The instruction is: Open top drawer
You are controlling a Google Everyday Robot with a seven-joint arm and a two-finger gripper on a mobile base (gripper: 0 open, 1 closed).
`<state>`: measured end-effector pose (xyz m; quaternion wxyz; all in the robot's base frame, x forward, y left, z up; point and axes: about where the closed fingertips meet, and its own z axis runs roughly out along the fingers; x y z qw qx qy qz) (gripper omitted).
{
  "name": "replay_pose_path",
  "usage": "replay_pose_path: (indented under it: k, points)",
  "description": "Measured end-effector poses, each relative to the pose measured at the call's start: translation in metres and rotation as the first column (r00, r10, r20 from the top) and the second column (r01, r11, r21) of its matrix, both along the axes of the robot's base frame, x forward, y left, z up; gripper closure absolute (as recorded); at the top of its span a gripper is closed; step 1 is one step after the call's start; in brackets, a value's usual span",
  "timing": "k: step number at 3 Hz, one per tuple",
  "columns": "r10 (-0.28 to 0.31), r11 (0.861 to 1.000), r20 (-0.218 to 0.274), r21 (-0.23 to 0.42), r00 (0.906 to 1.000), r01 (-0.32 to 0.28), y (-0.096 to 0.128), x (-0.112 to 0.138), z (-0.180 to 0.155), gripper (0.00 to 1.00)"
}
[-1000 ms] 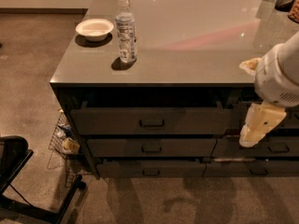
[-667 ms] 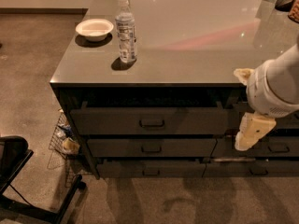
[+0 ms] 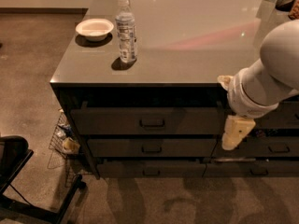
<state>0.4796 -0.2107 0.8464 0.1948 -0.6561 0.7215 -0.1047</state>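
Worktop (image 3: 196,41): grey, glossy, above the drawers.
Arm (image 3: 266,78): white, entering from 3 o'clock.
Top drawer (image 3: 117,122): just under the worktop edge, at 6 o'clock from the bottle.
Gripper (image 3: 236,133): at 3 o'clock from the drawer's handle (image 3: 152,123), pointing down; it is open and empty.
Bottle (image 3: 126,31): upright.
Bowl (image 3: 94,29): at 9 o'clock from the bottle.

Readable text: none on any surface.
Water bottle (image 3: 126,31) label: a pale wrap around the middle; its print cannot be made out.
Gripper (image 3: 231,141): carries no legible marking; it hangs in front of the drawer fronts, at the right end of the top drawer (image 3: 107,121), well right of its handle (image 3: 152,123).
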Motion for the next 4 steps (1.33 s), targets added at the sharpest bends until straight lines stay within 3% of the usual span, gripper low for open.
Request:
replay_pose_path:
  k: [2, 4]
  points:
    - [0.011, 1.000, -0.033, -0.019, 0.9994, -0.012, 0.011, -0.012, -0.022, 0.00]
    - [0.038, 0.999, -0.020, -0.002, 0.9991, -0.038, 0.041, -0.001, -0.090, 0.00]
